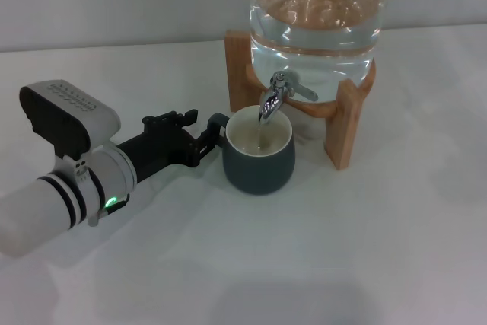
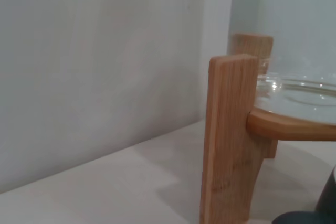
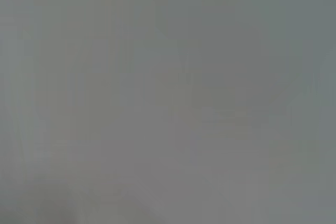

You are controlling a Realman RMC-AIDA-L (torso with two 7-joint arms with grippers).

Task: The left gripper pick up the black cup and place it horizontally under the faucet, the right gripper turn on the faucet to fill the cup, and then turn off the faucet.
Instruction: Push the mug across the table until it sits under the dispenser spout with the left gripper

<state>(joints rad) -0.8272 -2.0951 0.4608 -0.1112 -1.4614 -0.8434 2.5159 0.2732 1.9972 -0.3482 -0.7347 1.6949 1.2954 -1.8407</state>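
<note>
From my head view, the white tabletop (image 1: 342, 264) lies open from four through eight o'clock of the black cup (image 1: 259, 159), so I could bring a tool in there. At nine o'clock the left tool (image 1: 204, 141) and its arm fill the lane against the cup's handle. From twelve to two o'clock the faucet (image 1: 280, 95), glass jar (image 1: 316, 13) and wooden stand (image 1: 346, 123) wall off the cup, the spout just over its mouth.
</note>
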